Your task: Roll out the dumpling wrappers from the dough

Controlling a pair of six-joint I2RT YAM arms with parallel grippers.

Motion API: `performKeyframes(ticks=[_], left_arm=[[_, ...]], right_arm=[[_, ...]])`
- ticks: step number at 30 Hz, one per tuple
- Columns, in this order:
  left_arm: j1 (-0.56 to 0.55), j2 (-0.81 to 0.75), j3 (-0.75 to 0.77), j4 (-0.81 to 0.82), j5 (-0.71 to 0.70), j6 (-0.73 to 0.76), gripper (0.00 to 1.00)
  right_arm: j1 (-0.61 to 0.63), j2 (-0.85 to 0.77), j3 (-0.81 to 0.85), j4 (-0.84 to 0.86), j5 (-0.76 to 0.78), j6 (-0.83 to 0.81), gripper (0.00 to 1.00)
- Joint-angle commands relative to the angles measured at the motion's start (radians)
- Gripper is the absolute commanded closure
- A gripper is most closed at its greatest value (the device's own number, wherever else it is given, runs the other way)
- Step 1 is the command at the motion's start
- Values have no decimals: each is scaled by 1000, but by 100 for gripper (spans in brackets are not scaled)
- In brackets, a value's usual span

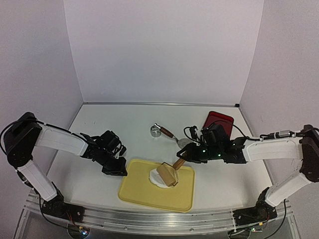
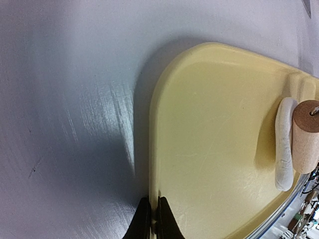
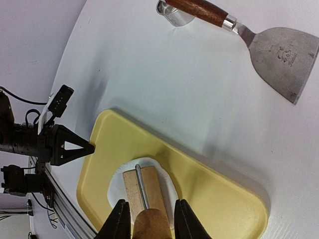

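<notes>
The dough [image 1: 154, 179] is a flat, roundish white sheet on the yellow tray [image 1: 144, 196]. A wooden roller [image 1: 168, 175] rests on top of it. My right gripper [image 1: 185, 155] is shut on the roller's brown handle; in the right wrist view its fingers [image 3: 150, 205] flank the handle above the roller [image 3: 142, 186] and the dough [image 3: 116, 188]. My left gripper [image 1: 119, 171] is shut on the tray's left rim [image 2: 154, 215]. The left wrist view shows the dough [image 2: 284, 144] edge-on under the roller [image 2: 306, 134]. No cut round wrapper is in view.
A steel ring cutter [image 1: 156, 130] and a wooden-handled metal scraper [image 1: 172, 134] lie on the table behind the tray; both also show in the right wrist view [image 3: 174, 12], [image 3: 281, 57]. A red flat object [image 1: 218, 122] lies at the back right.
</notes>
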Motion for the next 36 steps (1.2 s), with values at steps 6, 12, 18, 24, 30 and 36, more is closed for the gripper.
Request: performKeyframes(ticks=[6, 12, 18, 24, 30, 36], left_arm=[[6, 6, -16, -4, -46, -4, 100], [6, -3, -19, -8, -54, -10, 100], [6, -14, -32, -15, -61, -11, 100], [6, -5, -23, -15, -58, -7, 100], [6, 0, -14, -18, -57, -4, 100], [6, 10, -5, -31, -73, -1, 100]], right_arm=[[80, 266, 17, -395, 45, -144, 100], [140, 321, 71, -400, 70, -135, 100], [38, 176, -6, -451, 115, -142, 100], [-38, 106, -64, -470, 102, -167, 100], [-38, 55, -3, -406, -103, -219, 100], [-38, -59, 141, -417, -266, -199, 100]])
